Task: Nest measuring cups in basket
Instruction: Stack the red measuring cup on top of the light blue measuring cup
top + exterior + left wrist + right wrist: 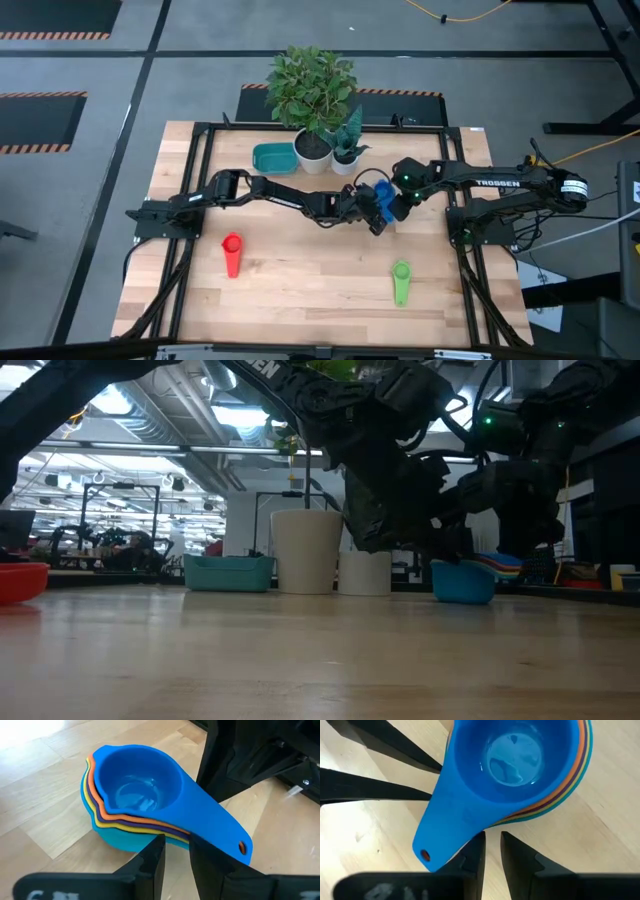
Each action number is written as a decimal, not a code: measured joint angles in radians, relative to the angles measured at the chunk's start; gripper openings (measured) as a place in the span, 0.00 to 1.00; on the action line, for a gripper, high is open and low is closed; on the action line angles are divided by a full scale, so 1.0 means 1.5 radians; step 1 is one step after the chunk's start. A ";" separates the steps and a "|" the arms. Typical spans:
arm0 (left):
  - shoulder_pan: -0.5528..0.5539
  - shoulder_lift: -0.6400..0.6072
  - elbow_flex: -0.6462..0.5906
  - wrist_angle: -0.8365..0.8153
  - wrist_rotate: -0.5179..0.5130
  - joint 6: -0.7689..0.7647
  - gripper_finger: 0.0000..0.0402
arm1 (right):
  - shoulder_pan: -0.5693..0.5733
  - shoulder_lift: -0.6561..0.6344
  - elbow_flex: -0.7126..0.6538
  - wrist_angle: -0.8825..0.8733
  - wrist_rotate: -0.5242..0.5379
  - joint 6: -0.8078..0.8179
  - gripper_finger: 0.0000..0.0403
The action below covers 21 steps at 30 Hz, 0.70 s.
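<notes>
Nested cups (135, 795) (blue topmost) between both grippers (378, 208).

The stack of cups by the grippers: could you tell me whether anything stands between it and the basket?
Yes: the two white pots stand between the stack and the basket, toward the table's far edge.

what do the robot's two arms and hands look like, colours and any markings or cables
Both arms are matte black, built of jointed segments. The right arm carries white TROSSEN lettering, a small green light near its wrist, and black cables trailing off its base. The left arm looks the same but plainer. Each hand, left hand and right hand, ends in two flat, tapering black fingers.
</notes>
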 joint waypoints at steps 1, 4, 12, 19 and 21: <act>0.000 0.000 0.000 0.000 0.000 0.001 0.20 | 0.000 0.000 0.000 -0.003 -0.001 -0.001 0.16; -0.005 -0.001 0.000 0.000 -0.001 0.023 0.20 | 0.000 0.000 0.000 -0.021 -0.003 -0.016 0.16; -0.023 -0.073 0.000 -0.123 -0.033 0.078 0.20 | -0.001 -0.034 0.023 -0.076 0.005 -0.021 0.16; -0.058 -0.188 0.000 -0.373 -0.023 0.076 0.20 | -0.001 -0.109 0.039 -0.101 0.009 -0.035 0.16; -0.074 -0.221 0.000 -0.460 -0.004 0.075 0.20 | 0.000 -0.131 0.039 -0.101 0.008 -0.035 0.16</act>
